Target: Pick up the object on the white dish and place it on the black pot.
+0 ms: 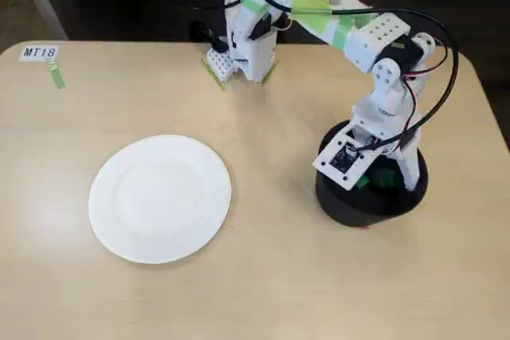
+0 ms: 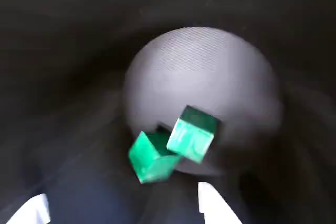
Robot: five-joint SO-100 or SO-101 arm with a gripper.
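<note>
While the white paper plate (image 1: 159, 198) sat bare, two green cubes (image 2: 173, 148) lay inside the black pot (image 1: 351, 211); the gripper (image 2: 123, 205) was open and empty, so the job looked done.

Table (image 1: 271, 276): plate (image 1: 159, 197), pot (image 1: 351, 209), label (image 1: 40, 52).

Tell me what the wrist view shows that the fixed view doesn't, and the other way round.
Only the wrist view looks down inside the black pot: two green cubes lie against each other near its floor, with two white fingertips at the bottom edge, apart and holding nothing. Only the fixed view shows the white dish, bare, on the table, the arm's base and the MT18 label. Both show the pot and the gripper over it; the fixed view catches just a green glimpse at the rim.
</note>
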